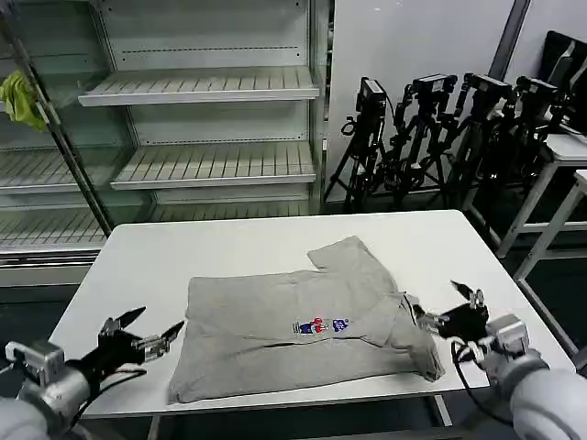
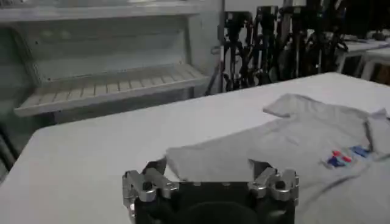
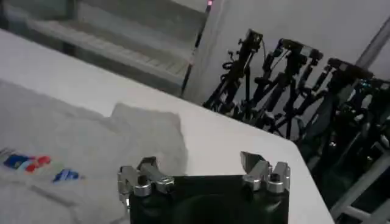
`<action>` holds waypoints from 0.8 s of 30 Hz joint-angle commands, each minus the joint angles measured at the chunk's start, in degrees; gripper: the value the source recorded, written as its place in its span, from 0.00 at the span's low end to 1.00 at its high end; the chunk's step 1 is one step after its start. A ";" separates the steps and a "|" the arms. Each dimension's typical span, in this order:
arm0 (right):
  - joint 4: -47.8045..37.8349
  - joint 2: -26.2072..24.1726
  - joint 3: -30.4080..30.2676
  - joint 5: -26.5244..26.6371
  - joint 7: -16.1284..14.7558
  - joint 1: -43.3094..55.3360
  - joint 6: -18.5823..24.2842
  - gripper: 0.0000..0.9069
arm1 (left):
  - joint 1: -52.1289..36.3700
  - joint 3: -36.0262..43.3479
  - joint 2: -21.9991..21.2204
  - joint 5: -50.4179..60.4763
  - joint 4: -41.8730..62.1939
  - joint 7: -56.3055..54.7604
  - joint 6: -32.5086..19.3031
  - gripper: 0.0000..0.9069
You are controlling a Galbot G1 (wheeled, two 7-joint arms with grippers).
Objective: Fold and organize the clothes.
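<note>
The clothes are one light grey T-shirt lying partly folded on the white table, its small multicolour print facing up and one sleeve pointing to the far side. My left gripper hovers open just off the shirt's left edge, holding nothing. My right gripper stands open at the shirt's right edge, also holding nothing. The left wrist view shows the shirt ahead of the open left gripper. The right wrist view shows the shirt's folded edge beside the open right gripper.
Glass-fronted shelving stands behind the table, with a yellow-green rag hanging at its left. Several black tripods are grouped at the back right. Another white table stands at the far right. Bare tabletop lies at the far side.
</note>
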 commanded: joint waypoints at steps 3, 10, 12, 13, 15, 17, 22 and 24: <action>-21.13 12.93 -25.01 6.59 1.57 33.12 -0.87 1.00 | -29.24 20.77 0.05 -3.71 16.30 -0.01 1.37 1.00; -31.15 17.92 -35.06 9.05 2.49 46.49 -3.55 1.00 | -37.62 26.91 0.61 -9.79 21.12 -1.29 5.17 1.00; -34.32 20.03 -36.23 9.28 1.81 48.37 -3.61 1.00 | -39.33 28.16 0.71 -10.55 22.32 -1.39 5.23 1.00; -34.90 20.59 -36.71 9.29 1.72 49.06 -3.60 1.00 | -39.62 28.76 0.79 -10.61 22.58 -1.30 5.23 1.00; -39.95 22.65 -38.53 8.88 0.12 51.40 -3.57 1.00 | -41.51 30.59 0.87 -10.83 24.37 -1.32 5.21 1.00; -42.92 24.34 -39.66 8.18 -0.61 52.62 -3.54 1.00 | -42.15 31.68 0.70 -10.75 24.94 -1.32 5.21 1.00; -47.73 27.80 -40.57 5.95 -1.30 53.77 -3.49 1.00 | -43.44 34.44 -0.73 -9.13 26.44 -1.38 5.19 1.00; -49.39 28.70 -40.99 4.56 -1.75 54.00 -3.47 1.00 | -43.77 35.03 -1.37 -8.35 26.93 -1.24 5.19 1.00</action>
